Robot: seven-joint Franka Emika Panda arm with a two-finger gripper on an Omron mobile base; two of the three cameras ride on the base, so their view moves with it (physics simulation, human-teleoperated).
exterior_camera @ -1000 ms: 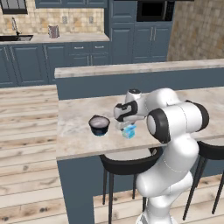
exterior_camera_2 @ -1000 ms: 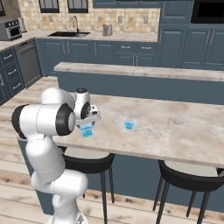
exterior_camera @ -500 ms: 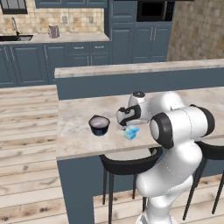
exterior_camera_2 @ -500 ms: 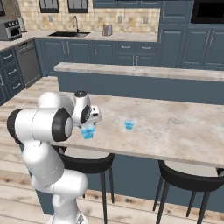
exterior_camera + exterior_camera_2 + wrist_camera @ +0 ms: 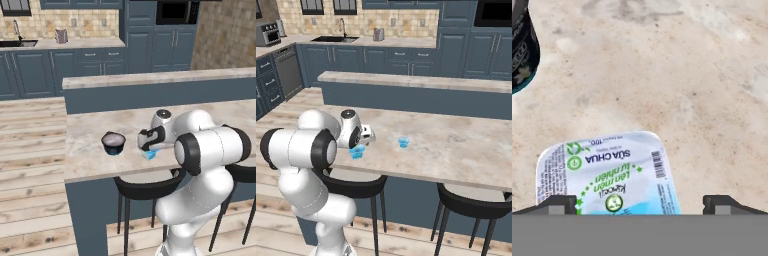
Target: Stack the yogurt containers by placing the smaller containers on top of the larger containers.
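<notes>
A light-blue yogurt cup [image 5: 609, 172] with a white printed lid lies on the counter right under my gripper [image 5: 642, 205]. The jaws stand open, one dark fingertip [image 5: 557, 204] on each side of the cup, and nothing is gripped. From the base views, the gripper [image 5: 148, 149] [image 5: 359, 146] hangs low over this cup [image 5: 149, 155] [image 5: 357, 153] near the counter's front edge. The dark round tub [image 5: 113, 143] [image 5: 521, 50] with its pale top stands to the left of it. A tinier blue cup [image 5: 403, 143] sits apart to the right.
The marble counter [image 5: 90, 160] ends just in front of the cup, with black stools [image 5: 358, 187] below that edge. A raised ledge [image 5: 150, 80] runs along the counter's far side. Bare counter stretches to the right [image 5: 466, 150].
The hand has come down and a little toward the counter's front edge, closer over the light-blue cup. The jaws stayed open. The tub and the tinier cup have not moved, but the light-blue cup has shifted slightly.
</notes>
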